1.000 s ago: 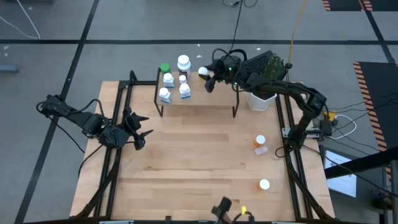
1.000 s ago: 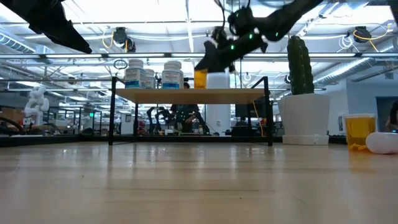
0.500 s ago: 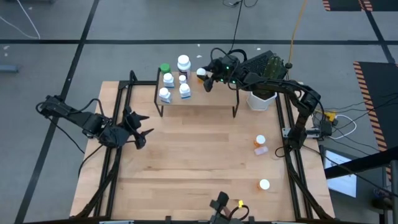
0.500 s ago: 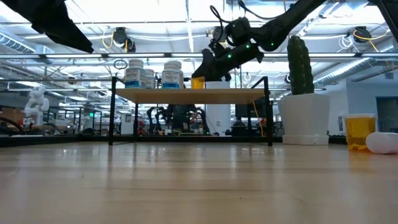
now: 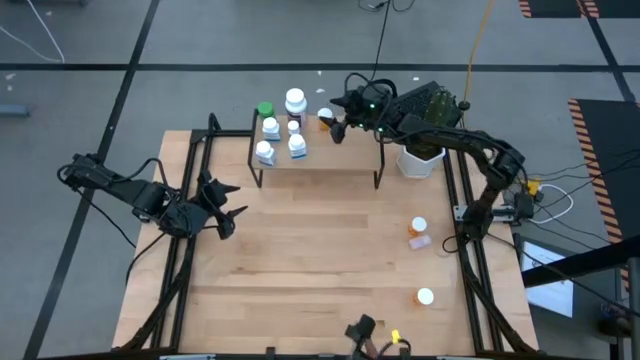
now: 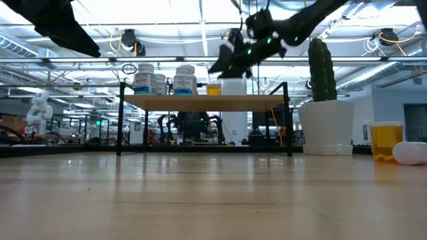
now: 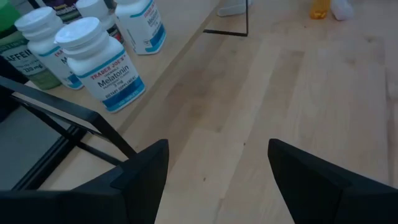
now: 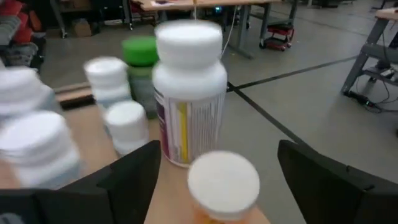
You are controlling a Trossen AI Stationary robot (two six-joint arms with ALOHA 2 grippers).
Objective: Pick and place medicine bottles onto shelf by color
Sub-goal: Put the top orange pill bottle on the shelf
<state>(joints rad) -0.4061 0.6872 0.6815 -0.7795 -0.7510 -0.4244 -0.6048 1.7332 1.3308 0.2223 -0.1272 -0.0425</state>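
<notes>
Orange bottle (image 5: 324, 118) standing on shelf (image 5: 340, 158), right gripper (image 5: 338, 112) jaws released (above it), left gripper (image 5: 226, 208) jaws apart, empty

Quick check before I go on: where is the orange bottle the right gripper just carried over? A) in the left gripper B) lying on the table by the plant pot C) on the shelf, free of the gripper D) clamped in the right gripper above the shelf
C: the orange bottle stands on the shelf, and the right gripper is open around it without touching.
</notes>
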